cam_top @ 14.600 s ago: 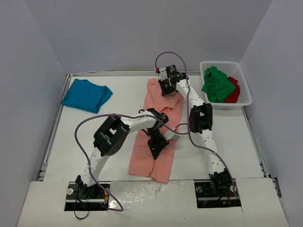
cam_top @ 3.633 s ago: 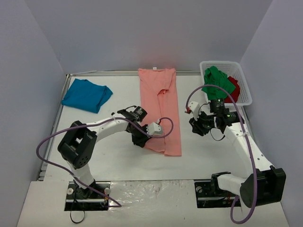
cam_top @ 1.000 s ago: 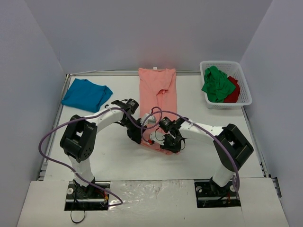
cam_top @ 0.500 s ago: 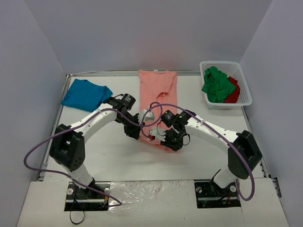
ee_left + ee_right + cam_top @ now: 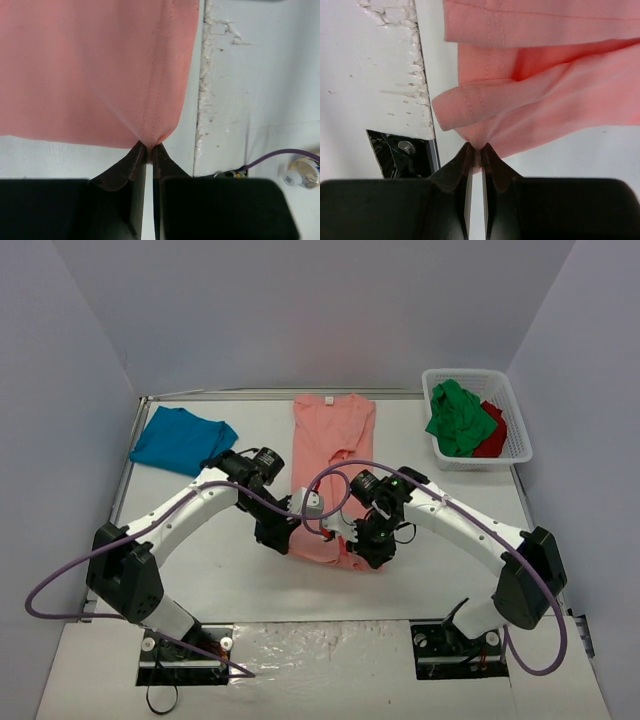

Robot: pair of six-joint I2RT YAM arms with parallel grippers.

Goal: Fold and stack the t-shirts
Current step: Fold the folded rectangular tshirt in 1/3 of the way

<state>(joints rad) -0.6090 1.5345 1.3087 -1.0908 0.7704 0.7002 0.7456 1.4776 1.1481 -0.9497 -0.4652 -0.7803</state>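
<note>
Left gripper [image 5: 283, 537] and right gripper [image 5: 368, 545] are each pinched shut on a near corner of the pink shirt [image 5: 331, 435], mid-surface, well apart from the basket [image 5: 480, 463]. My guess: ready to fold it over. Left wrist view: thin smooth cloth, double-stitched hem puckering at the tips. Right wrist view: soft rolled folds bunch there.
</note>
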